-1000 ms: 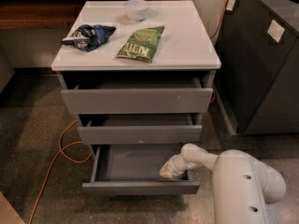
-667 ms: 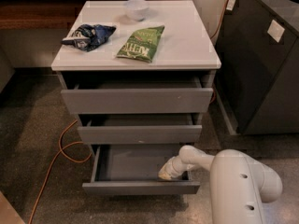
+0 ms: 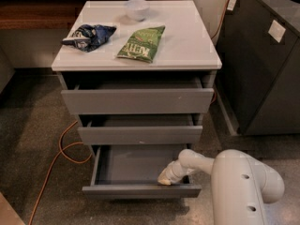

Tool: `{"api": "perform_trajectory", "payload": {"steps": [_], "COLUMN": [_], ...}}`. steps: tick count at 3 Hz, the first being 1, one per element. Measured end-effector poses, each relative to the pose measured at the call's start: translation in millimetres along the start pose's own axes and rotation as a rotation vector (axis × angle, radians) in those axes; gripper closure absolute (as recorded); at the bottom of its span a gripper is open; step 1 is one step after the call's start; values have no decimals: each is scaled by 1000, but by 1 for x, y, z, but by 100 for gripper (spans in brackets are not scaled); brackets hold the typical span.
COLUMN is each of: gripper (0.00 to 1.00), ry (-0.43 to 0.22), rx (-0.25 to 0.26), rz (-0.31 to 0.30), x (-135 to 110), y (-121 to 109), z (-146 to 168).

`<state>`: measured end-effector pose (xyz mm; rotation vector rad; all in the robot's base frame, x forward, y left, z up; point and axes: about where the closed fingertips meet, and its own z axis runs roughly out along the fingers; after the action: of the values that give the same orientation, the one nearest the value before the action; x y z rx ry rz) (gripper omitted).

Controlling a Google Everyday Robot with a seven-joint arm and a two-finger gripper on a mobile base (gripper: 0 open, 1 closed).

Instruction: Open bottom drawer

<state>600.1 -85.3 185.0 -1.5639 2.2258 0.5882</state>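
The bottom drawer (image 3: 140,190) of the white-topped cabinet stands pulled well out, its shallow gray tray (image 3: 131,165) showing. My gripper (image 3: 165,179) reaches down into the drawer's right front corner, just behind the front panel, at the end of my white arm (image 3: 243,184). The top drawer (image 3: 137,100) and middle drawer (image 3: 139,135) stand partly open above it.
On the cabinet top (image 3: 187,46) lie a dark blue bag (image 3: 89,35), a green snack bag (image 3: 142,43) and a white bowl (image 3: 137,8). An orange cable (image 3: 58,153) runs over the floor at left. A dark cabinet (image 3: 262,64) stands at right.
My arm and gripper have shifted slightly toward the left along the drawer's front. The drawer is slightly farther out than before.
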Motion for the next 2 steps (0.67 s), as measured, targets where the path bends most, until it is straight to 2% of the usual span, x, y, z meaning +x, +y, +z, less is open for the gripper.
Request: {"api": "perform_trajectory", "payload": {"steps": [2], "gripper": [100], "ry": [-18], "rx": [-67], "rz": [50], "x": [1], "y": [40], "z": [4]}}
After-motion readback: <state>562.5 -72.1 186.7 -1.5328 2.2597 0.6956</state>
